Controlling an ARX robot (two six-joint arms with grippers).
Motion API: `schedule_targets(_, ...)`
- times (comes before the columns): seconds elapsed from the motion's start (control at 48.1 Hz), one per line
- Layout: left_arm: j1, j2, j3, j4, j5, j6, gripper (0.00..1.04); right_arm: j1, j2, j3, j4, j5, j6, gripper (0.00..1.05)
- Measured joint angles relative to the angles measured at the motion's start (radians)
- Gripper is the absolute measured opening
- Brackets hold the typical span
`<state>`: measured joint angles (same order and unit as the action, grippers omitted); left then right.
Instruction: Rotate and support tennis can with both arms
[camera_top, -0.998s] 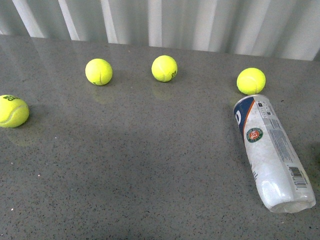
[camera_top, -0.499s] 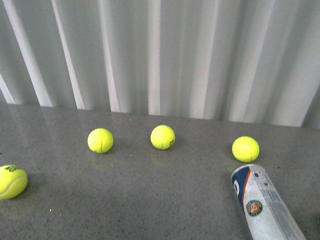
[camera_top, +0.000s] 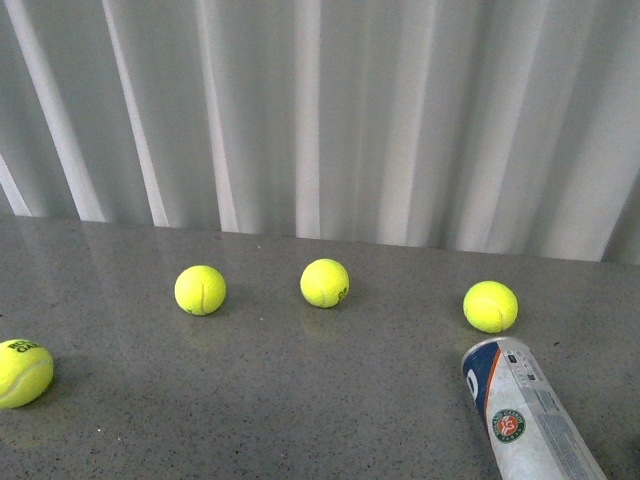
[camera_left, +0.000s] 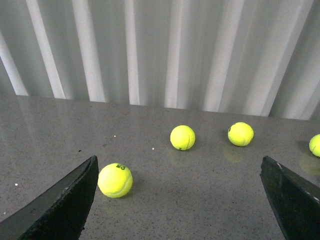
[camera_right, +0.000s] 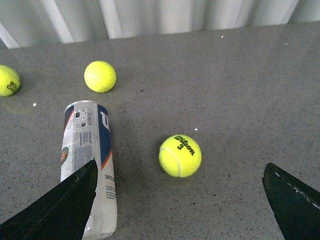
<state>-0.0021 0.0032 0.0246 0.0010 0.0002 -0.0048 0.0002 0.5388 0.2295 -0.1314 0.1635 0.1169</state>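
Note:
The tennis can (camera_top: 525, 415) lies on its side at the front right of the grey table, its blue-and-white labelled end pointing toward the back; its near end is cut off by the frame. In the right wrist view the tennis can (camera_right: 89, 160) lies beside one finger (camera_right: 60, 210) of my open right gripper (camera_right: 180, 200), with nothing held. My left gripper (camera_left: 180, 197) is open too, over bare table, a yellow-green ball (camera_left: 115, 180) close to one finger (camera_left: 62, 205). Neither arm shows in the front view.
Several tennis balls sit on the table (camera_top: 320, 400): one at the far left (camera_top: 22, 372), three in a row at the back (camera_top: 200, 289) (camera_top: 325, 282) (camera_top: 490, 306). A Wilson ball (camera_right: 180, 155) lies between my right fingers. A white corrugated wall (camera_top: 320, 110) stands behind.
The front view has tilted upward: the wall now fills the upper half and the balls and can sit lower in frame. The objects themselves have not shifted on the table.

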Motion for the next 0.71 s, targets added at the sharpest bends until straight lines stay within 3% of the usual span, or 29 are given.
schedule_targets(0.187, 0.0, 0.0, 0.0, 0.0, 0.0, 0.0, 0.98, 0.047, 0.512, 0.209, 0.071, -0.042, -0.001, 0.97)
schedule_targets(0.353, 0.0, 0.0, 0.0, 0.0, 0.0, 0.0, 0.98, 0.111, 0.926, 0.418, 0.034, -0.109, 0.026, 0.97)
schedule_targets(0.52, 0.0, 0.0, 0.0, 0.0, 0.0, 0.0, 0.98, 0.148, 1.157, 0.571, 0.017, -0.148, 0.084, 0.97)
schedule_targets(0.707, 0.0, 0.0, 0.0, 0.0, 0.0, 0.0, 0.98, 0.189, 1.251, 0.608, 0.026, -0.161, 0.125, 0.97)
